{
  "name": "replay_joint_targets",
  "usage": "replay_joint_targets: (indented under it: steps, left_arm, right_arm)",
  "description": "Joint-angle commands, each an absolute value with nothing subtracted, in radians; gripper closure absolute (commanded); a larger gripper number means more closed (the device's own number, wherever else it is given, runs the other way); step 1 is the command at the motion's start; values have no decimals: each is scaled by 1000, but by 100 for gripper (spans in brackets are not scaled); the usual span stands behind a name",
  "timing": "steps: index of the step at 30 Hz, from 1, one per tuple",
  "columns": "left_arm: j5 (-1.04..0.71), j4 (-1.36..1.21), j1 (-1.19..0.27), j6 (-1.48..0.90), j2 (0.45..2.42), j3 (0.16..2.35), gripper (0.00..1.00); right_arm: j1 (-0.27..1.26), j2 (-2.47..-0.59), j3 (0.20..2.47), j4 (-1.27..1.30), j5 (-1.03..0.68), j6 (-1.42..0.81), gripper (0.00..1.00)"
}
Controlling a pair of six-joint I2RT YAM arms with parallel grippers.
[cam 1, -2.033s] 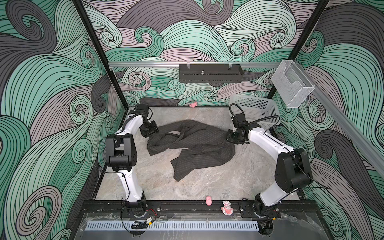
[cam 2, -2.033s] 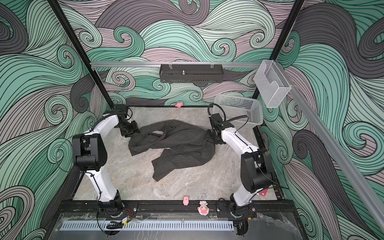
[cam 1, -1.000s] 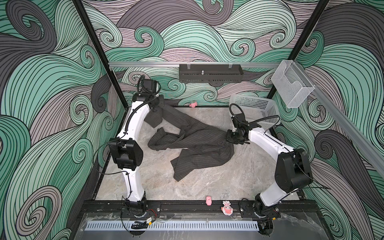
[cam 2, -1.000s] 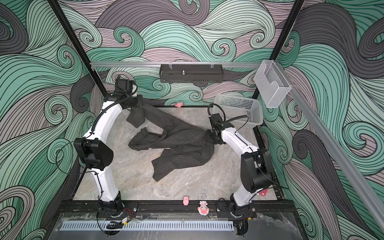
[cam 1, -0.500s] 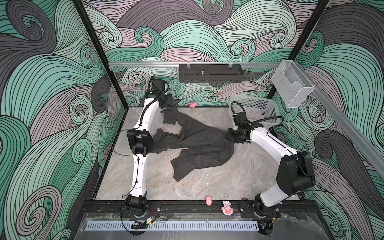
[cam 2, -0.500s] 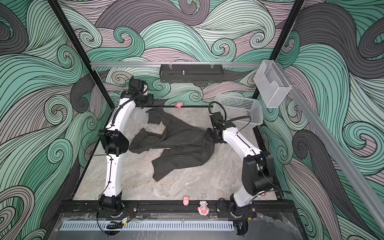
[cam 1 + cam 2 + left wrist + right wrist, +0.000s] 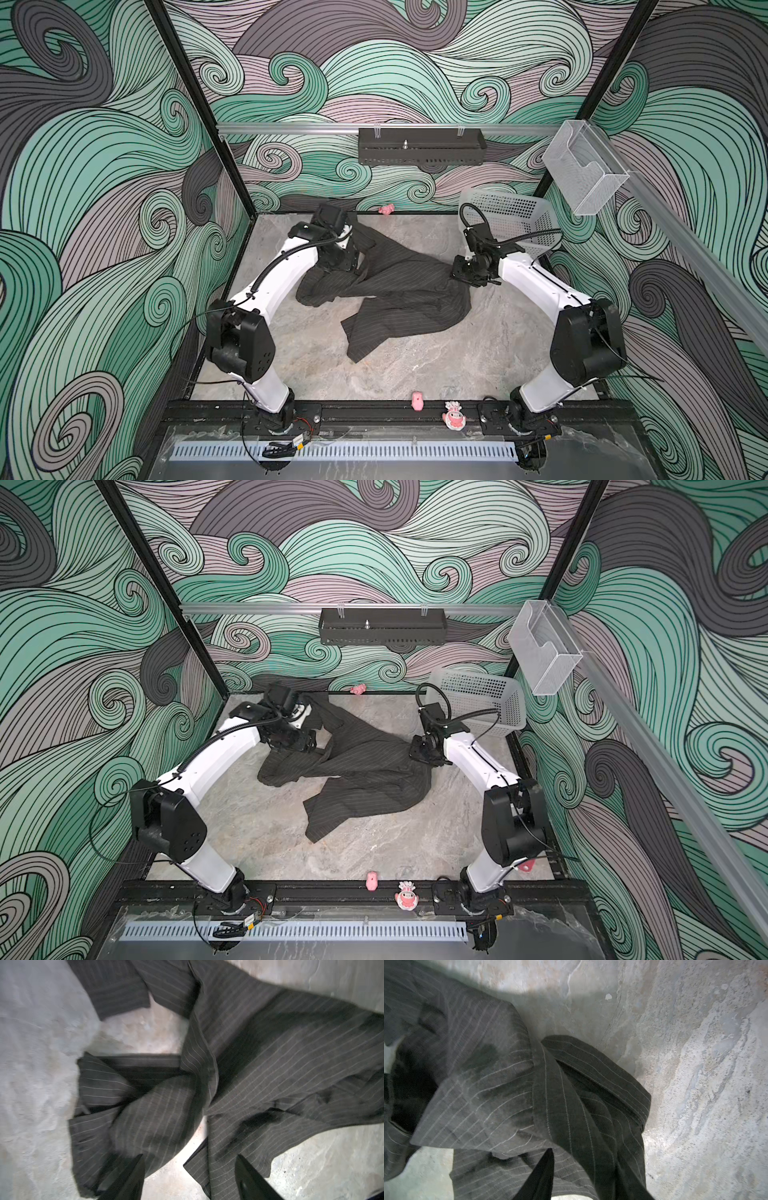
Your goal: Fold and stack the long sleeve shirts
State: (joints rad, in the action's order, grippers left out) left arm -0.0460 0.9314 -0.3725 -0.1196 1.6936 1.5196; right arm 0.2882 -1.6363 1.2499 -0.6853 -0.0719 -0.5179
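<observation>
My left gripper (image 7: 189, 1167) hangs over the far-left part of the table (image 7: 415, 365) with its jaws spread wide and nothing gripped. In the left wrist view both dark fingers (image 7: 133, 1178) stand well apart, and between them I see only bare stone and rumpled cloth lying below.

The shirt (image 7: 399, 291) is dark charcoal with thin pale pinstripes. It lies crumpled on the table, in the middle and toward the far side, and it shows in both top views. One part reaches to the far left, under my left gripper. A bunched sleeve lies just nearer than that. A long flap trails toward the near side and ends not far from the near edge. The right end of the cloth meets my right gripper (image 7: 462, 275), which sits low at the shirt's right edge.

In the right wrist view both fingers show. A folded band of the shirt runs behind one of them. Those jaws are parted.

A white perforated basket (image 7: 511, 216) stands in the far-right corner, just beyond my right wrist
</observation>
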Motion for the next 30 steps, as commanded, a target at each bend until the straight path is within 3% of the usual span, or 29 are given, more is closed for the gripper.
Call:
replay_joint_targets:
  steps: [1,8,10,11,16,18,19,24,30]
  left_arm:
    - [-21,1011,-401,-108,1786,1533,28]
    - [142,1016,-446,-118,1907,1517,29]
    - [217,1026,-446,-137,1943,1544,34]
    - [253,1028,-445,-142,1954,1558,40]
    - [417,1066,-431,-107,1994,1735,87]
    - [460,1081,-416,-71,2000,1835,97]
    - [475,1087,-408,-40,2006,1899,100]
    - [481,1085,-378,119,2082,2209,100]
    - [394,1213,-334,136,2333,2624,100]
  right_arm:
    - [288,-1651,1239,-691,-76,-529,48]
    - [289,-1673,1199,-683,-78,-532,47]
    - [290,-1680,1191,-681,-76,-530,51]
    - [289,-1684,1188,-682,-73,-530,54]
    - [278,-1695,1166,-683,-62,-530,91]
    - [272,-1681,1157,-687,-51,-531,100]
    - [271,-1670,1153,-690,-41,-532,100]
    - [260,-1631,1150,-718,-10,-527,100]
    - [244,-1623,1158,-746,1,-520,100]
